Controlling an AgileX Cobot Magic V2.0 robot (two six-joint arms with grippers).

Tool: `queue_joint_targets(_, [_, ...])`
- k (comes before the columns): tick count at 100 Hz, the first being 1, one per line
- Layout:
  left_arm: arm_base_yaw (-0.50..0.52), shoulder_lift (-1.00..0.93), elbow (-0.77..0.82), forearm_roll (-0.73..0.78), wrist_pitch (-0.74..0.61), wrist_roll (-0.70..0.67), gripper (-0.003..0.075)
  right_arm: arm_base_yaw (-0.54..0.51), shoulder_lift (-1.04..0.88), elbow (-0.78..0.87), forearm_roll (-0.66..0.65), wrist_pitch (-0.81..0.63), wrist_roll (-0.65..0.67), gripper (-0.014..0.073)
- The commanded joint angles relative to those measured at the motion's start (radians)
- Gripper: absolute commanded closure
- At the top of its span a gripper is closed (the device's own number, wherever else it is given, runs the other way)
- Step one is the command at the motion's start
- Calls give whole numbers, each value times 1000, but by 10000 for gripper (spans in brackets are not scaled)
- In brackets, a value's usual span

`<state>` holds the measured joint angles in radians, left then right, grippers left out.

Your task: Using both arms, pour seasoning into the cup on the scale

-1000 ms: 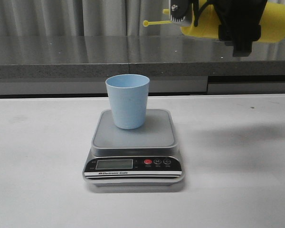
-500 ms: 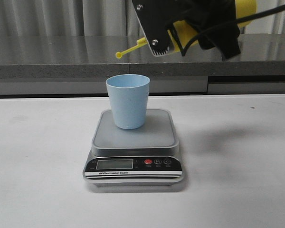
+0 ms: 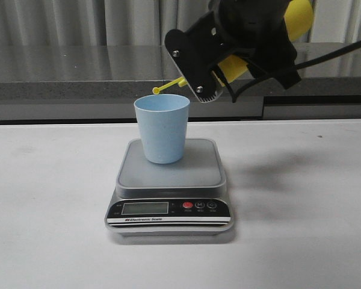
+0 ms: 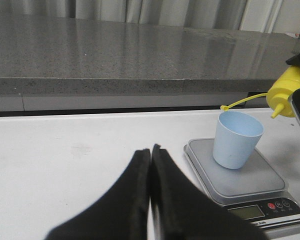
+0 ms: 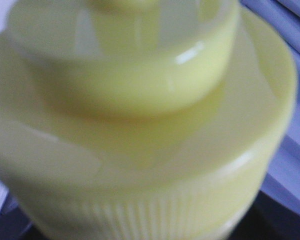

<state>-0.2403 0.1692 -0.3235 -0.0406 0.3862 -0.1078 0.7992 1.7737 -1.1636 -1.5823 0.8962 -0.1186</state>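
The light blue cup stands upright on the silver-grey scale at the table's middle. My right gripper is shut on the yellow seasoning bottle, which hangs tilted above and to the right of the cup with its nozzle end pointing down-left. Its thin tethered cap hovers just over the cup's rim. The right wrist view is filled by the bottle's ribbed yellow collar. In the left wrist view, my left gripper is shut and empty, high over the table left of the scale, the cup and the bottle.
A grey stone ledge runs behind the white table, with pale curtains above it. The scale's black front panel faces the camera, with a red button and an LCD.
The right arm has swung the bottle down and to the left and tipped it further. The tethered cap has dropped from high at the back to just above the cup's rim.
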Motion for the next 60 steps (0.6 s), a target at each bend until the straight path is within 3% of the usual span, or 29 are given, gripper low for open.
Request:
queue_joint_targets(1, [2,9,-25,-2,-78,-8,741,-1,-47,-33,-72,68,87,339])
queue_joint_targets(27, [2,9,-25,-2,-78,-8,741,-6,-131,-33,-24,-23,621,339])
queue_joint_targets(47, [2,9,-25,-2,-78,-8,741,-92,-277,-33,289,-278,687,339])
queue_joint_targets(60, [2,9,-25,-2,-78,-8,741,-184,-345,-33,486,-361,687,339])
